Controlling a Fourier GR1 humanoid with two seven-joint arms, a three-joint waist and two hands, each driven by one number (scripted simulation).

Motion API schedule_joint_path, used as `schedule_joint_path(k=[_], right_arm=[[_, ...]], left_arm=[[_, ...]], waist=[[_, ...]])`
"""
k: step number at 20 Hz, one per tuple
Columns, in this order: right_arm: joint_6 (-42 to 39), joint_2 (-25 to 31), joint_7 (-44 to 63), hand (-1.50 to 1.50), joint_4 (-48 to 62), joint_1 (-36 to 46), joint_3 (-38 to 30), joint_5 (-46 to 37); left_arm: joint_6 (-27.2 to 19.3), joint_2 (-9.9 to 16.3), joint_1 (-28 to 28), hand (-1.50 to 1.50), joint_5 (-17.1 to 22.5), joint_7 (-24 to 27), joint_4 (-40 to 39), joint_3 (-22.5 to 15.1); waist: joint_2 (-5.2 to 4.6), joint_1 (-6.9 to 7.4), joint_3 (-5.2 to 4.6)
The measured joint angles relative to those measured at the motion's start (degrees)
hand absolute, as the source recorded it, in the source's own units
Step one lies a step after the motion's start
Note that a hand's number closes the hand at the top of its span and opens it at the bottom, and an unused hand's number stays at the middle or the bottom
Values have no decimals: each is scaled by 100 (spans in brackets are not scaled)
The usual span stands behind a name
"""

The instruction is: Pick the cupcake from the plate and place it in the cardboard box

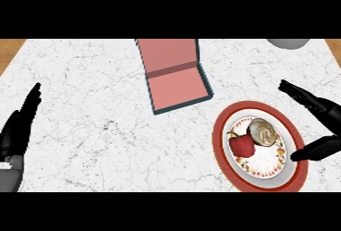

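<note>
A white marbled worktop (86,135) fills the head view, with a strip of wood showing at its far left and right corners. Near the right side sits a round plate (226,144) with a red rim and a white, patterned centre. On it lies the cupcake (264,132), swirled in cream and brown, tipped on its side toward the plate's far half. Just beside it, to its left and touching it, lies a red bell pepper (241,145).

The cardboard box (174,74) lies open behind and to the left of the plate, apart from it; it has a pinkish inside and dark edges, with its lid flap stretching toward the far edge of the worktop.

The right hand (318,108) hangs at the right of the plate, spread wide: its fingers point up and to the left, while the thumb (313,151) reaches over the plate's right rim. It holds nothing and does not touch the cupcake.

The left hand (19,128) rests at the left edge, fingers straight and together, pointing away.

A pale grey, rounded object (288,43) is cut off at the far right edge.
</note>
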State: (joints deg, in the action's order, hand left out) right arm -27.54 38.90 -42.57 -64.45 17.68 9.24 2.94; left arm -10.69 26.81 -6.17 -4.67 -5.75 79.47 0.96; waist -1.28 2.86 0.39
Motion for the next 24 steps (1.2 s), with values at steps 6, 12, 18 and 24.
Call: schedule_joint_path(k=[6, 12, 18, 24], right_arm=[[390, 616, -530, -150, 391, 591, 693, -1185], [638, 718, -703, -150, 862, 1309, 1560, -2246], [675, 368, -720, -150, 1520, 2021, 2130, -2864], [867, -53, -811, -150, 2092, 2317, 2354, -3368]], left_arm=[[-52, -67, -59, 0, -127, 72, -132, -54], [-79, -114, -206, 0, -206, 77, -316, -36], [-13, -110, -91, 0, -206, 169, -334, 51], [21, -85, 46, 0, -249, 104, -176, 193]], waist=[[18, 36, -14], [39, 5, -27], [69, -47, -33], [100, -144, -35]])
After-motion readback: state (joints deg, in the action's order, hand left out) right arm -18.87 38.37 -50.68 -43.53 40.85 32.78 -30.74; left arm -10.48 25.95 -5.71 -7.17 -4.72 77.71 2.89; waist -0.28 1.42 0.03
